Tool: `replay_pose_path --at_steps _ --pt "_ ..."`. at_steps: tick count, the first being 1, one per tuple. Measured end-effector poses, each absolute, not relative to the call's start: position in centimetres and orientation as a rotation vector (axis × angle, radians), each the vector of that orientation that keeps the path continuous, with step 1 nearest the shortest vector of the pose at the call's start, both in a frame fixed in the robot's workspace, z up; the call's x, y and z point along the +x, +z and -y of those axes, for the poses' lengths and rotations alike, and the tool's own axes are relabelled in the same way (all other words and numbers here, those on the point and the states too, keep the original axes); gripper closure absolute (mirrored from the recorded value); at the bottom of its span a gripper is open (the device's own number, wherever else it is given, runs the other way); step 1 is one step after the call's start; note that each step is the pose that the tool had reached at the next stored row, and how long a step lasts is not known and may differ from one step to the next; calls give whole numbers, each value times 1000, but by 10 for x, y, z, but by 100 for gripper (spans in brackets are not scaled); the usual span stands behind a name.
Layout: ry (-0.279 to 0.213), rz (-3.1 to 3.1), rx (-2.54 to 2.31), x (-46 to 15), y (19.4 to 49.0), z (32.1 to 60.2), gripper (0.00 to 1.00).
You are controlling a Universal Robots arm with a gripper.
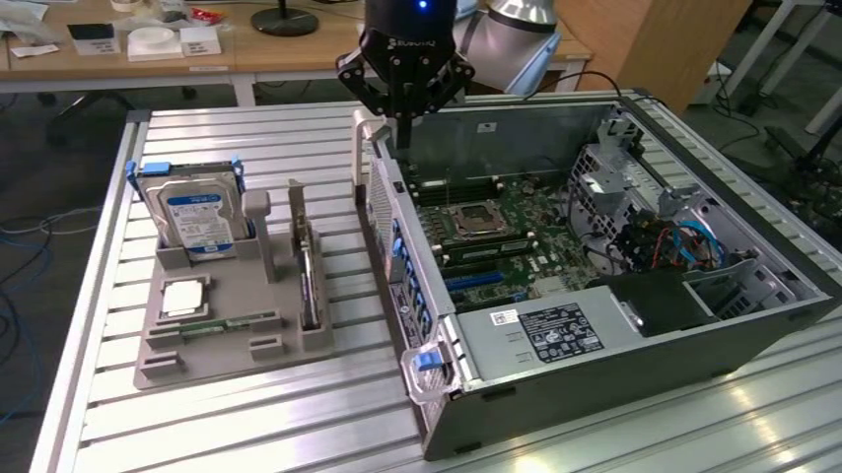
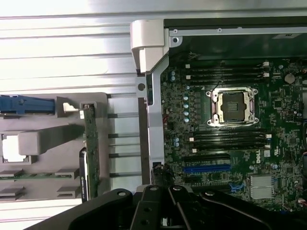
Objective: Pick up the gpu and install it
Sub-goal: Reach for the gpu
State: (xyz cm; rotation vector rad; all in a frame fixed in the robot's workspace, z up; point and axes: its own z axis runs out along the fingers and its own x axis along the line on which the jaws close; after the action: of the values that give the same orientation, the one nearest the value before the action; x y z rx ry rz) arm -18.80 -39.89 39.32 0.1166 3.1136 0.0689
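I see my black end effector (image 1: 402,130) pressed together, empty, above the open grey computer case (image 1: 618,386) holding a green motherboard (image 1: 526,246). Below it, toward the exterior view's left, a grey moulded tray (image 1: 211,367) holds the upright dark, silver-bracketed gpu (image 1: 310,281) and a blue-labelled silver hard drive (image 1: 197,217).

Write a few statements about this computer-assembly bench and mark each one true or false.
1. The thin dark expansion card with a silver bracket stands on edge in the grey moulded holder. True.
2. The black gripper is clamped on that card. False: it is shut on nothing and hangs above the case wall beside the holder.
3. The silver blue-labelled hard drive lies inside the dark metal computer case. False: it stands in the grey holder.
4. The case is open, with its green motherboard exposed. True.
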Motion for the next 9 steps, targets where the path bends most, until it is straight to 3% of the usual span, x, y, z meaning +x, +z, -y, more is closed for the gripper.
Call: replay_pose_path --at_steps 9 --pt "69 -3114 117 -195 393 399 89"
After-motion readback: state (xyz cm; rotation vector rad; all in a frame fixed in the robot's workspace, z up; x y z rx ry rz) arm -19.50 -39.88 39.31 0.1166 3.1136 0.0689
